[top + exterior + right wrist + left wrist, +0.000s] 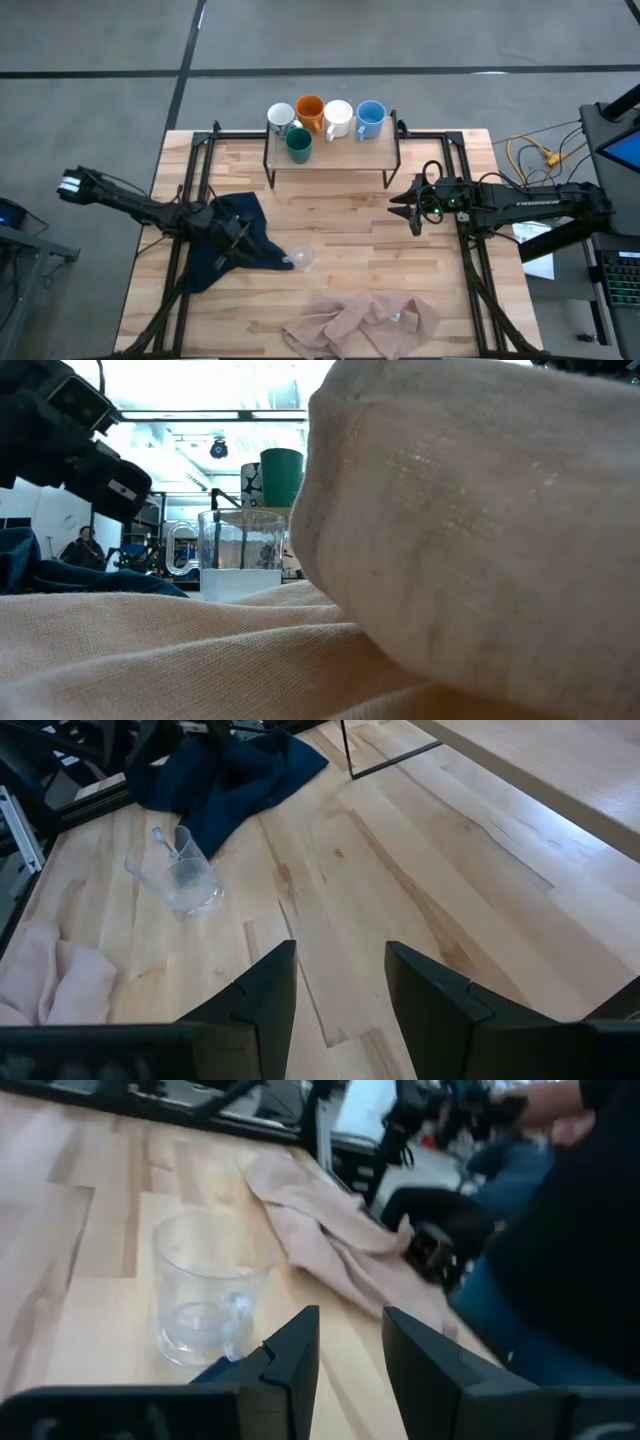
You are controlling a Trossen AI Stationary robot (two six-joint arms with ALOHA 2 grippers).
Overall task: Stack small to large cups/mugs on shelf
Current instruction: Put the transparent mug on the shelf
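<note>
From above, you see five mugs on the shelf (332,160): a patterned white mug (281,117), an orange mug (310,110), a white mug (338,117) and a light blue mug (371,116) in a row at the back, with the dark green mug (298,146) in front. The glass cup (303,259) stands on the surface (350,235) just beside the dark blue cloth (232,238), with your left hand (243,247) near it over that cloth; the right hand (412,211) waits off the shelf's right front corner. The low view is mostly blocked by the beige cloth (470,530), but it shows the glass upright, with its handle to one side. Your left wrist view puts the glass (207,1288) close ahead, the fingers (300,1350) apart and empty. The right wrist view shows the glass (175,870) farther off and its own fingers (270,985) also spread. Judge the glass light, rigid, slick and breakable: take it across the rim and wall with gentle pressure, or by the handle.
</note>
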